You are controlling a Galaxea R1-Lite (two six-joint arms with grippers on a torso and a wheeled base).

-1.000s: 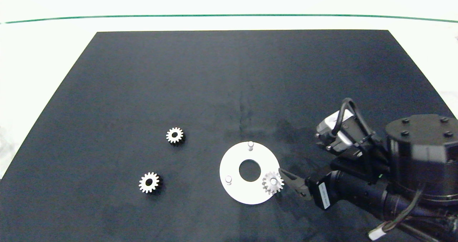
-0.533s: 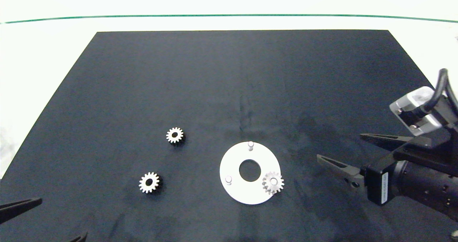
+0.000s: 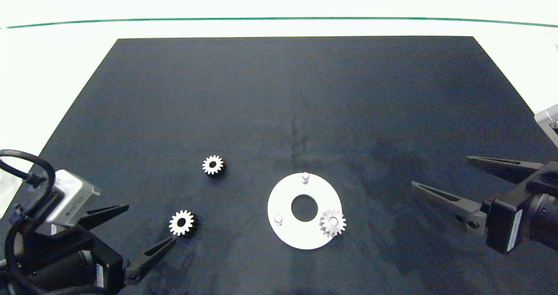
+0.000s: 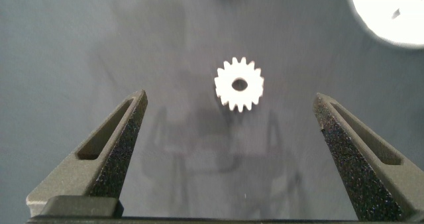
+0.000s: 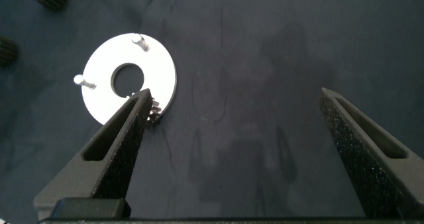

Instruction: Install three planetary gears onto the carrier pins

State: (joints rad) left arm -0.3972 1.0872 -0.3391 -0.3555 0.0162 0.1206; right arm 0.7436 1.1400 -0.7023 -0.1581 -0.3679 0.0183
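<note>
Hovering low over the dark mat [image 3: 279,94], left gripper [image 3: 150,225] spread wide, nothing between the fingers, and aimed at the nearest loose gear [image 3: 181,222]. Lying flat, bore up, just past the fingertips and between their lines: in the left wrist view the same gear [image 4: 239,85] sits ahead of the open gripper [image 4: 232,101], roughly centred between the two fingers [image 4: 119,134], not yet inside the gap. No long axis to line up on a round gear, so probably only a short push forward and down before closing across the teeth.

Measured from the white disc [image 3: 285,197]: that gear well off to the disc's left, level with its near edge; a second loose gear [image 3: 213,164] also left of the disc but farther back, and nearer to it. Both far closer to the left arm than to the right.

On the disc itself, one gear [image 3: 333,222] already seated on the pin at the near right rim. Two pins bare: the far pin [image 3: 305,177] and the near left pin [image 3: 278,218], the latter the closer target for a gear brought in from the left, by this reading.

Right gripper [image 3: 440,177] well to the right of the disc, also wide open and empty, pointing back toward it; disc [image 5: 165,71] visible beyond one finger in the right wrist view.
</note>
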